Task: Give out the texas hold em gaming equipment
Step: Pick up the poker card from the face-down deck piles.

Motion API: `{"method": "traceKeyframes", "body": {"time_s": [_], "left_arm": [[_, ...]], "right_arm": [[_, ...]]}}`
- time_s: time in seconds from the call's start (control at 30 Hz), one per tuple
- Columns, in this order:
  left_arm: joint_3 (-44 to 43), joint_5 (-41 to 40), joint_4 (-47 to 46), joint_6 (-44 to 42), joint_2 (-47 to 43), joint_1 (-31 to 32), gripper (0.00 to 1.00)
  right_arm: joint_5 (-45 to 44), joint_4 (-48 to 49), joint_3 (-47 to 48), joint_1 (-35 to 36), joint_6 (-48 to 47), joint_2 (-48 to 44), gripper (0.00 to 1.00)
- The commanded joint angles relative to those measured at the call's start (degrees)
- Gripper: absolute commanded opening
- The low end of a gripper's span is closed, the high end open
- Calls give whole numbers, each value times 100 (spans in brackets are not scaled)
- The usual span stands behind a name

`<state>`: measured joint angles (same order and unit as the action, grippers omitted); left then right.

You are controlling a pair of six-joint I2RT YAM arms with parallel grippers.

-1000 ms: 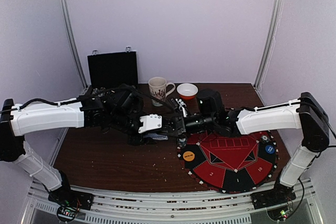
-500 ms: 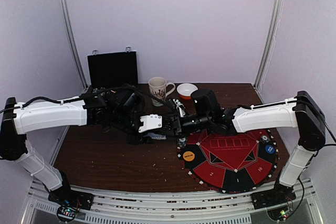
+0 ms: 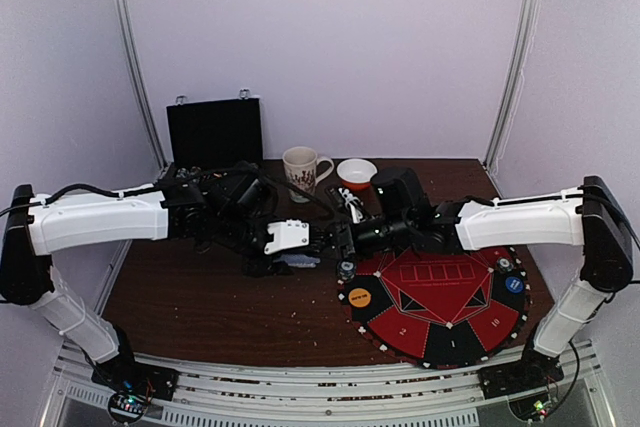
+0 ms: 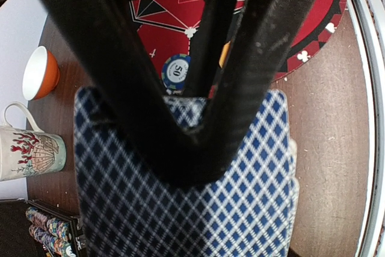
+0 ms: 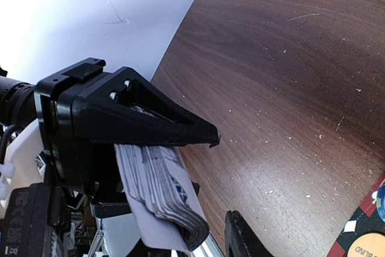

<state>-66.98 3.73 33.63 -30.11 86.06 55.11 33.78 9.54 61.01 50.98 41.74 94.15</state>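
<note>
A deck of playing cards with blue diamond backs is clamped in my left gripper; one black finger presses on its top card. In the right wrist view the deck droops past the left gripper's upper finger. My right gripper faces the deck's end. Both of its fingers show, one on each side of the deck's end. A "50" poker chip lies at the round mat's left edge. An orange button and a blue button rest on the mat.
A black case stands open at the back left, with rows of chips in it. A patterned mug and an orange-and-white bowl sit behind the two grippers. Another chip lies near the blue button.
My right arm pushed left toward the deck, then drew back slightly to the right. My left arm and the deck have barely moved.
</note>
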Motion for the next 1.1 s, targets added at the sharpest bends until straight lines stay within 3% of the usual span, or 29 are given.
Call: {"method": "traceKeyframes", "body": {"time_s": [0.0,0.3,0.57,1.07], "left_arm": [[-123,7,-163,-20,50,8,52],[-65,5,-163,12,138,8,53],[1,-36,-226,11,104,0,53],[36,-43,-260,46,128,-36,53]], "right_arm": [[-153,-376,73,-55,-145,-205,30],[-66,-467,137,-59,-75,-246,18],[-189,-815,266,-55,-185,-300,21],[-357,-1430,480,-55,-352,-398,7]]}}
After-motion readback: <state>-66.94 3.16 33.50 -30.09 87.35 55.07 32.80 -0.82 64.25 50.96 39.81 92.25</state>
